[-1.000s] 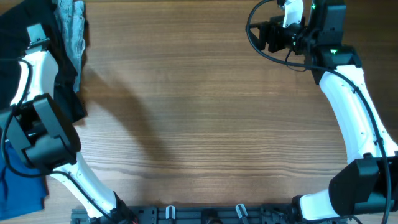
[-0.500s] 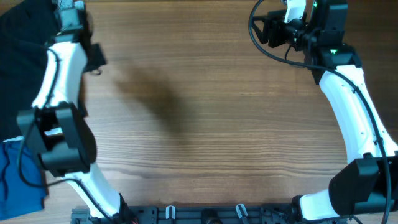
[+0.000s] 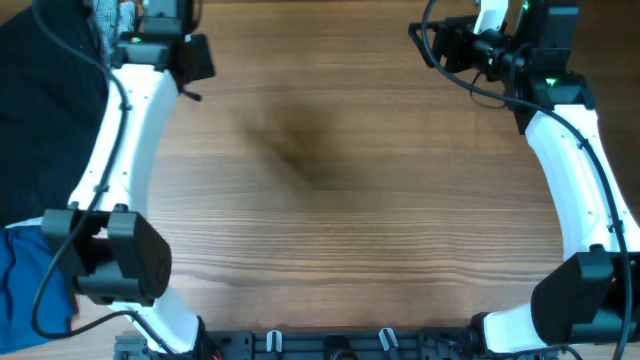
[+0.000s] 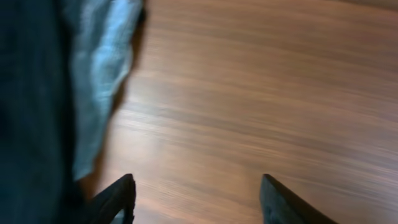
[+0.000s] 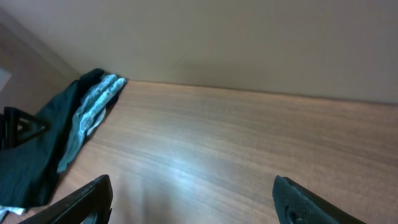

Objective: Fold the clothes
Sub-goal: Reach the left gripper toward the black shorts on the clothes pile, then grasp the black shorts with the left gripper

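The clothes (image 3: 45,110), a heap of black fabric, lie at the table's far left edge and fill the left margin (image 4: 31,112) of the left wrist view. My left gripper (image 4: 196,190) is open over bare wood just right of the heap, with nothing between its fingers. My right gripper (image 5: 193,190) is also open and empty. It hovers at the far right corner (image 3: 425,45) and faces left across the table toward the clothes (image 5: 37,149).
Light-blue denim (image 3: 105,15) lies against the black heap at the top left, also visible as denim (image 4: 106,62) beside my left gripper. A bright blue garment (image 3: 25,275) hangs at the near left edge. A wall (image 5: 249,43) runs behind the table.
My left arm has swung up and right, off the black heap, to the top-left corner of the table. Its jaws now stand apart. The right arm has shifted slightly right.
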